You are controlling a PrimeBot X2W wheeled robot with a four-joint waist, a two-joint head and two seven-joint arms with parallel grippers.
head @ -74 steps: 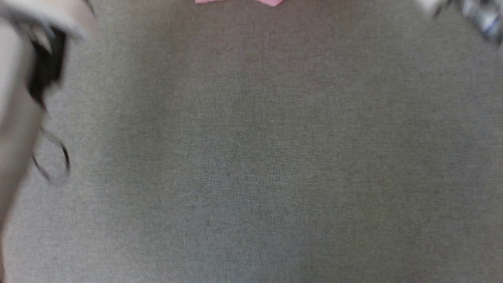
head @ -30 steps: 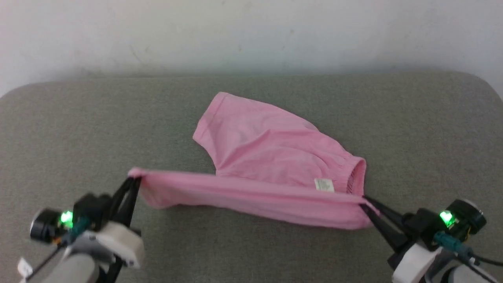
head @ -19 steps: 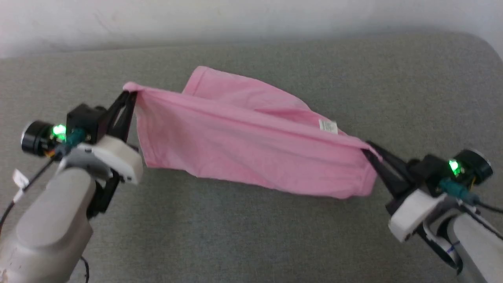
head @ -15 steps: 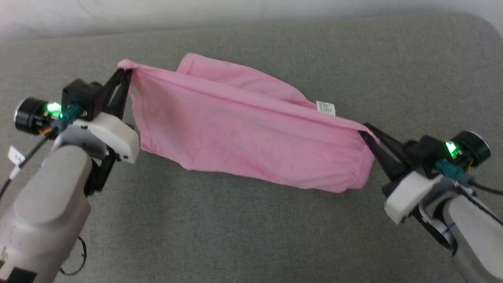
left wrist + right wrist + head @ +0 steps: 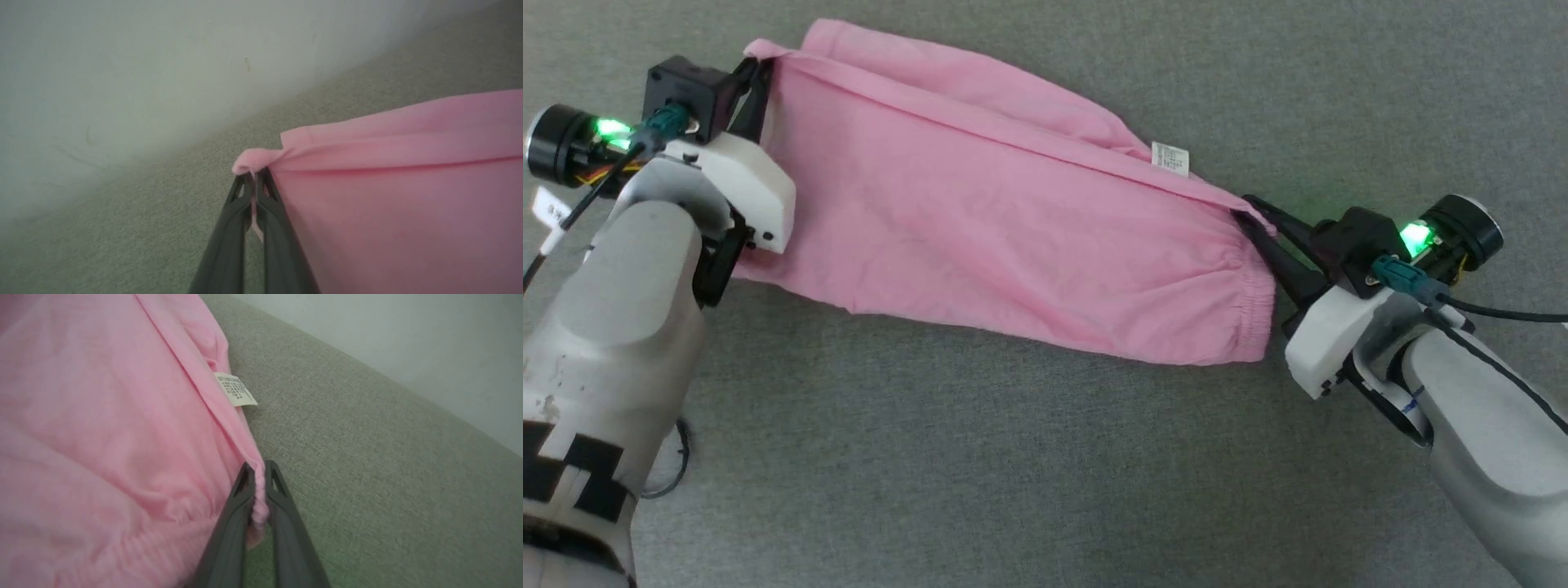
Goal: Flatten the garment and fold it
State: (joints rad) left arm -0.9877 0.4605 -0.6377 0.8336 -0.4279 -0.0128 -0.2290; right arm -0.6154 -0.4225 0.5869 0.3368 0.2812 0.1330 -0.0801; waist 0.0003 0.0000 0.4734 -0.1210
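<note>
The light-pink garment (image 5: 980, 212) hangs stretched between my two grippers above the grey cushion, its lower part draped down toward me. My left gripper (image 5: 758, 67) is shut on the cloth's left corner, which bunches over the tips of the left gripper (image 5: 255, 176). My right gripper (image 5: 1248, 219) is shut on the gathered waistband end; in the right wrist view the right gripper (image 5: 257, 470) pinches a pink fold. A small white label (image 5: 1170, 158) sticks up from the top edge, near the right end, and the same label (image 5: 236, 389) shows close in the right wrist view.
A grey fabric cushion (image 5: 1013, 457) spreads under everything. A pale wall (image 5: 122, 61) rises behind the cushion's far edge, and the wall (image 5: 408, 339) also stands beyond the right gripper.
Both grippers have lowered the held edge and carried it away from me over the rest of the cloth. The head camera has tilted down, so the wall left its view.
</note>
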